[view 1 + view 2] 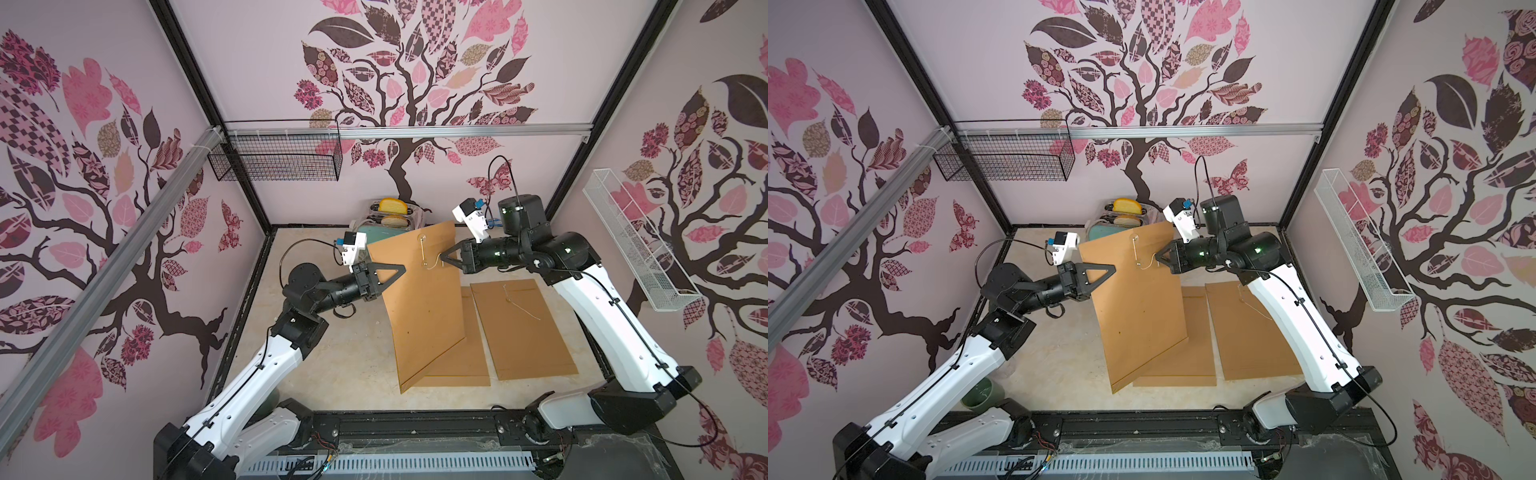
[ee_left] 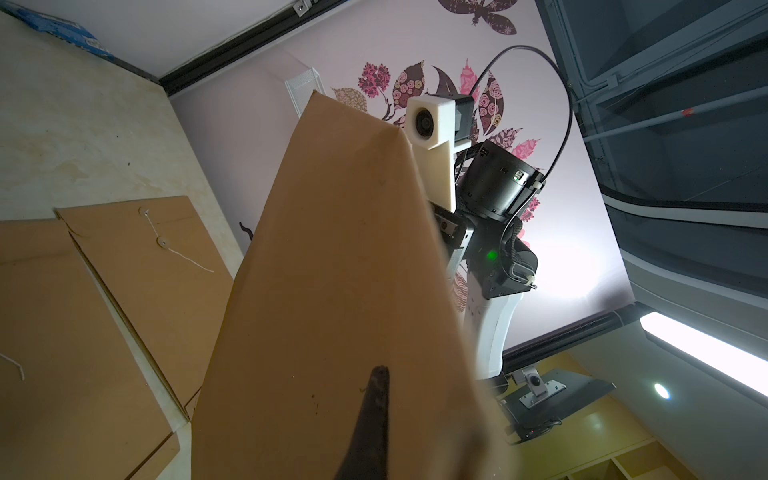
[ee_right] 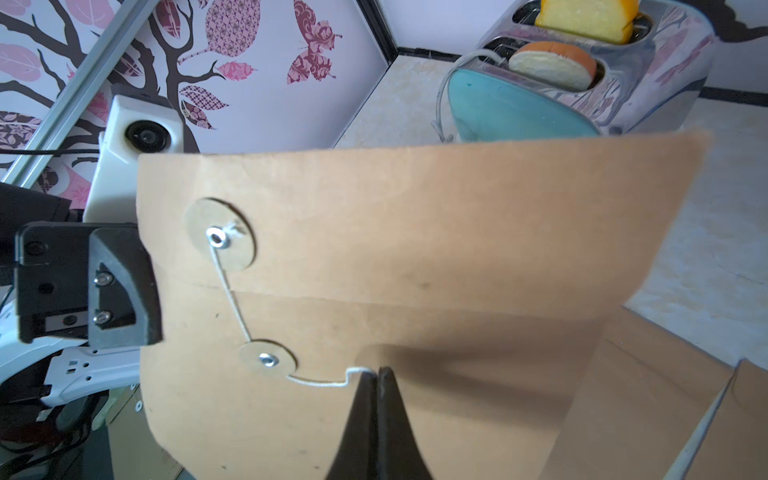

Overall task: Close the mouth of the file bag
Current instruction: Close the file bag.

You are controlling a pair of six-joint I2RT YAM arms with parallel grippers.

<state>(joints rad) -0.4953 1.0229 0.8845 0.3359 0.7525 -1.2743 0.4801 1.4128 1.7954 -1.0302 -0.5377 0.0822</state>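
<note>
In both top views the file bag (image 1: 419, 299) (image 1: 1142, 316) stands raised and tilted over the counter (image 1: 332, 353), its mouth end high between the 2 arms and its lower end down by another bag (image 1: 457, 365) lying flat; a third bag (image 1: 523, 328) lies just beside that, its cord loose.

The left hand (image 1: 401, 270) (image 1: 1112, 269) is clamped on the raised bag's side edge; the left wrist view alone shows the bag's plain back face (image 2: 332, 270) with 1 dark finger (image 2: 374, 415) pressed on it.

The right hand (image 1: 441, 257) (image 1: 1156, 258) sits at the opposite edge; only the right wrist view makes its grip plain: the tips (image 3: 376, 370) are pinched together on the white string (image 3: 320, 382), which runs from the upper disc (image 3: 220, 239) on the flap down to the lower disc (image 3: 268, 359); whether it is wound round that disc I cannot tell.

That view also shows the toaster (image 3: 582, 95) behind the bag, holding 2 bread slices (image 3: 552, 64).
</note>
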